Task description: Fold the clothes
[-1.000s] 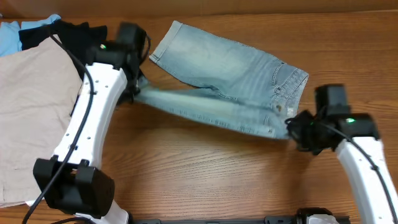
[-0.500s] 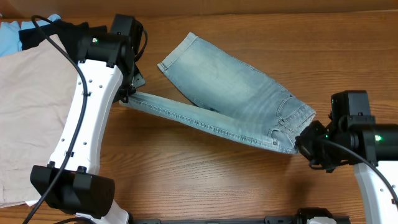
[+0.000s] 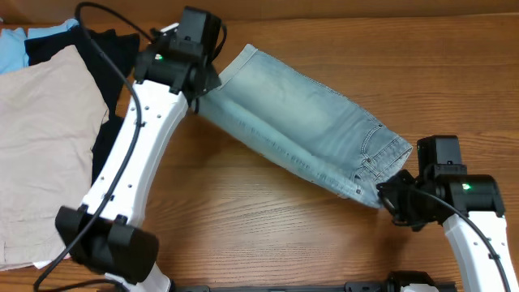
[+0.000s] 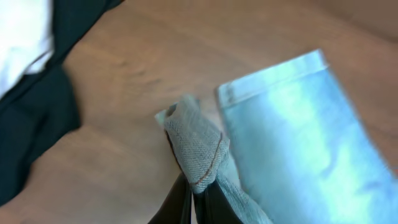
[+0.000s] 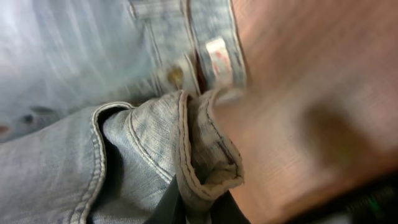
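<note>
The clothes, light blue denim shorts (image 3: 308, 122), lie slantwise across the table from upper left to lower right, one leg doubled over the other. My left gripper (image 3: 201, 88) is shut on a bunched leg hem (image 4: 196, 149), right beside the other leg's hemmed end (image 4: 273, 81). At the lower right my right gripper (image 3: 389, 191) is shut on a fold of the waistband (image 5: 202, 155); its dark fingertips (image 5: 171, 205) pinch the thick seam. A small waistband label (image 5: 217, 56) shows just beyond that fold.
Larger beige shorts (image 3: 40, 138) cover the left of the wooden table (image 3: 268, 235), with a black garment (image 3: 105, 49) at their far edge and a light blue cloth (image 3: 12, 45) in the corner. The black garment (image 4: 37, 124) lies left of my left gripper.
My left gripper has swung right and away from me, carrying the near leg over onto the other leg. The right gripper came toward the front edge with the waistband, and is still moving.
</note>
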Motion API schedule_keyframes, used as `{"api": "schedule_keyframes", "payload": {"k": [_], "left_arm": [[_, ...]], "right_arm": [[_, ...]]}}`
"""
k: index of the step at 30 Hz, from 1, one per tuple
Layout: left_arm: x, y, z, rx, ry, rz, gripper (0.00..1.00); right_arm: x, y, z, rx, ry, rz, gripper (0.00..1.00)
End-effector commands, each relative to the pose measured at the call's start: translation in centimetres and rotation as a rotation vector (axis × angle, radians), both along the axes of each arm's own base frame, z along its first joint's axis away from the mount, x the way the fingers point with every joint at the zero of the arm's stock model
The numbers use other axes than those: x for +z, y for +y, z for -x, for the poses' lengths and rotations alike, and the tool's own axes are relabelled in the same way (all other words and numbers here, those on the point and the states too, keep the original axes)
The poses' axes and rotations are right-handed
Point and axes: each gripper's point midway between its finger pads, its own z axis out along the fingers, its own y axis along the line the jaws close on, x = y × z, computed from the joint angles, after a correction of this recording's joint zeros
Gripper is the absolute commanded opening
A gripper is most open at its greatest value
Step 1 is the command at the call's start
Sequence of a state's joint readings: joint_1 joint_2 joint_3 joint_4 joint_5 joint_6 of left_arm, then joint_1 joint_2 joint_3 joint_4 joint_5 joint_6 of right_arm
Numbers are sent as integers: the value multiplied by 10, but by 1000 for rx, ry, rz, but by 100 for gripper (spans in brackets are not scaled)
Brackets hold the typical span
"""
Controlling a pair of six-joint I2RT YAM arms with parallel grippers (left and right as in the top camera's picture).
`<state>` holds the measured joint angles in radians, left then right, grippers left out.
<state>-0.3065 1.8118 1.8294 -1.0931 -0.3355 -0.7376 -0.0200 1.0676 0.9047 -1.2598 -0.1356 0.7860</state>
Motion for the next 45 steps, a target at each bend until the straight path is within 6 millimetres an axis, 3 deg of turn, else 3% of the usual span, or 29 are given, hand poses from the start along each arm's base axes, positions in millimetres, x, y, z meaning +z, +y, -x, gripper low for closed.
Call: {"api": "schedule_keyframes", "payload": {"k": [1,2,6,12,22,24,25,27,28,29,30,31,32,38,45], "left_arm": [[-37,21,-25,65,19,-104,4],[-53,18,-39,65,12,-103,4],[-80,8,-66,65,-21,-90,4],[-102,-7,-92,52,-79,-68,4],[-76,-35,-125,27,-267,10,5],[-72,-42,-129,15,-291,29,6],[-71,-45,-130,10,-298,36,14],[-69,-50,-133,3,-315,44,53],[-69,-53,-135,1,-327,47,64],[-67,-54,-138,3,-343,49,82],[-66,-54,-142,9,-361,49,95],[-66,-53,-145,14,-376,48,100],[-64,-53,-148,19,-393,48,100],[-55,-53,-150,-87,-392,-50,100],[-62,-59,-130,-288,-260,-143,100]], "right_arm": [[-7,-24,-6,-71,-27,116,4],[-8,-32,-13,-97,-55,153,4],[-14,-46,-23,-133,-91,225,4],[-31,-52,-45,-147,-127,253,5],[-52,-65,-97,-178,-204,317,5],[-52,-66,-107,-184,-234,318,9],[-51,-67,-113,-189,-256,321,15],[-48,-70,-124,-199,-298,330,37],[-46,-71,-130,-206,-322,335,41],[-44,-71,-138,-211,-353,334,51],[-41,-71,-147,-216,-386,330,65],[-40,-71,-153,-218,-408,325,84],[-40,-69,-159,-217,-428,314,99],[-35,-62,-167,-198,-456,276,100],[-7,-41,-160,-43,-471,212,100]]}}
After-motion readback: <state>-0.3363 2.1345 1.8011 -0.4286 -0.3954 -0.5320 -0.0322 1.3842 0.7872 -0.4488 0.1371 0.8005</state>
